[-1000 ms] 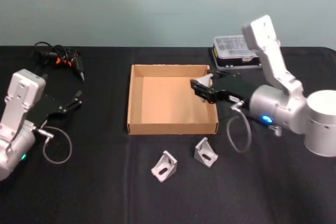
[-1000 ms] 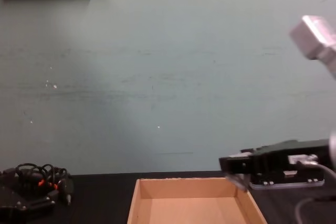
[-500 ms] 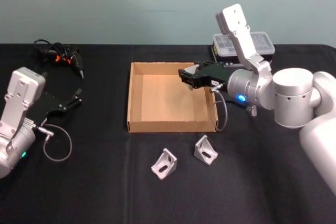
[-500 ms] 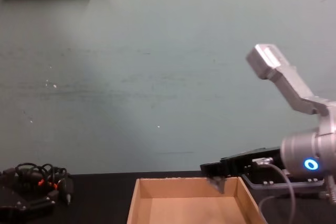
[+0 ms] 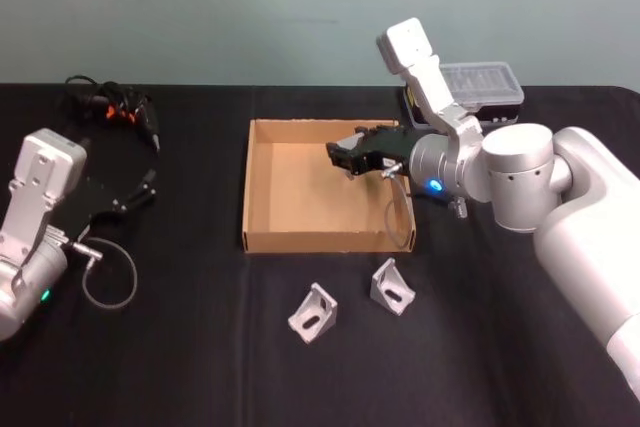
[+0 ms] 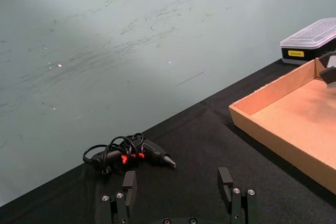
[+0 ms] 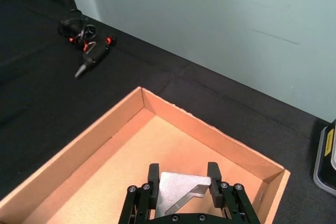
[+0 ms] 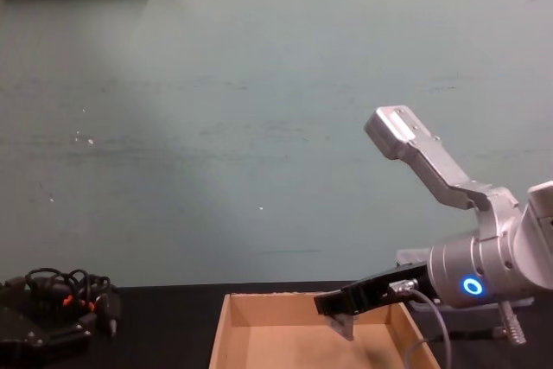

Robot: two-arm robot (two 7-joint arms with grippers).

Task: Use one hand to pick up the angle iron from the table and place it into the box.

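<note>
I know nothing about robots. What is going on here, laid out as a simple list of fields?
Box: tan cardboard, no lid, in the middle of the table
Right gripper: over the box, shut
Held angle iron: clamped between that gripper's fingers, over the box floor, not yet released
Loose angle irons: two, on the table on the robot's side of the box
Left gripper: open, parked at the left
</note>
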